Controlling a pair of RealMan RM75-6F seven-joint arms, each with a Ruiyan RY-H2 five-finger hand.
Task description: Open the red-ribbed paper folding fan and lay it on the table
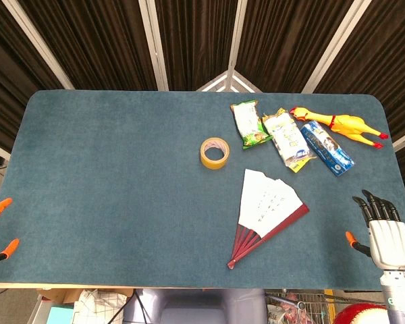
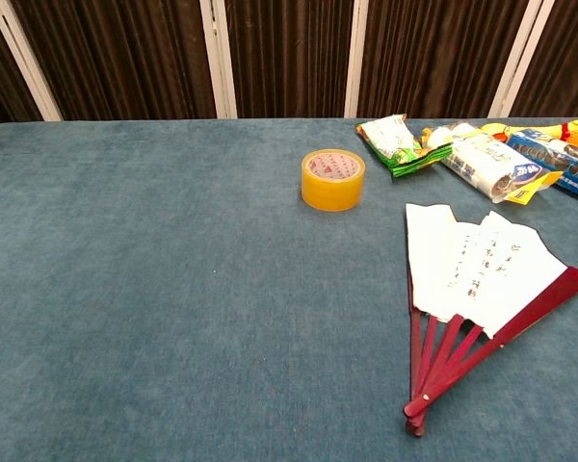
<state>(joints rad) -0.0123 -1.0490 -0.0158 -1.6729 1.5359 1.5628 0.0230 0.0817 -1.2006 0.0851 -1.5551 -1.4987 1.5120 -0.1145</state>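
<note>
From the head view, the red-ribbed paper fan [image 1: 266, 216] lies partly spread on the blue table [image 1: 108, 189], right of centre and towards the near edge, its white leaf pointing away and its red ribs meeting at a pivot near the front edge. Nothing touches it. The right hand [image 1: 385, 233] sits at the table's near right corner, well apart from the fan, holding nothing, with its dark fingers extended and slightly apart. Of the left hand [image 1: 0, 229] only orange fingertips show at the near left edge, clearly apart, so it is open. A roll of yellow tape [image 1: 214, 152] stands just beyond the fan. Farther right lie a green snack packet [image 1: 248, 124], a white and yellow packet [image 1: 286, 140], a blue packet [image 1: 327, 148] and a rubber chicken [image 1: 341, 124].

From the chest view, the fan [image 2: 482, 289] rests flat on the table [image 2: 154, 289] at the right, with handwriting on its white paper. The tape [image 2: 332, 179] stands upright behind it. The green packet [image 2: 395, 142], the white packet [image 2: 486, 166] and the blue one [image 2: 568, 164] lie along the far right. Neither hand shows here.
</note>
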